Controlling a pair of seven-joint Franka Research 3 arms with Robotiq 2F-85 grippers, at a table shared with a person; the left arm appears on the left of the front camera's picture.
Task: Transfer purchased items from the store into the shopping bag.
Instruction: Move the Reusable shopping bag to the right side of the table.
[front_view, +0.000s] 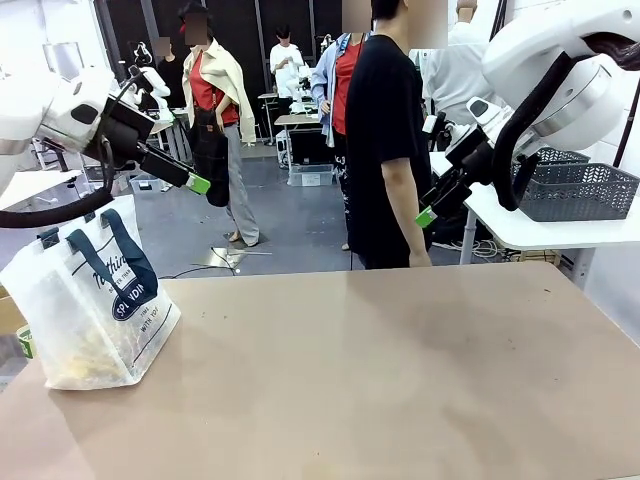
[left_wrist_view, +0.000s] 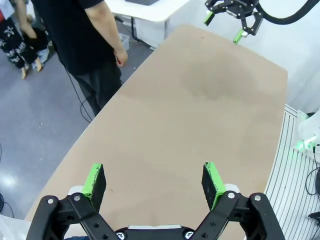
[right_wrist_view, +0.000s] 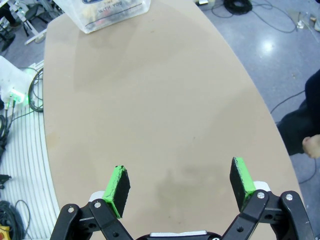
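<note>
Tan table bare mid | shopping bag left edge | both jaws spread, nothing gripped

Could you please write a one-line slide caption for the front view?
Both open grippers, left gripper and right gripper, hover above the table; the shopping bag stands at its left.

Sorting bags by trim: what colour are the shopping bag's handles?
Navy blue, clearest in the front view on the shopping bag.

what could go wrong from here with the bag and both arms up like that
The shopping bag stands at the table's left edge, leaning, so a nudge might tip it off. Both the left gripper and right gripper hang open and empty above bare tabletop. The person stands close to the far edge, within possible reach of the right arm.
</note>
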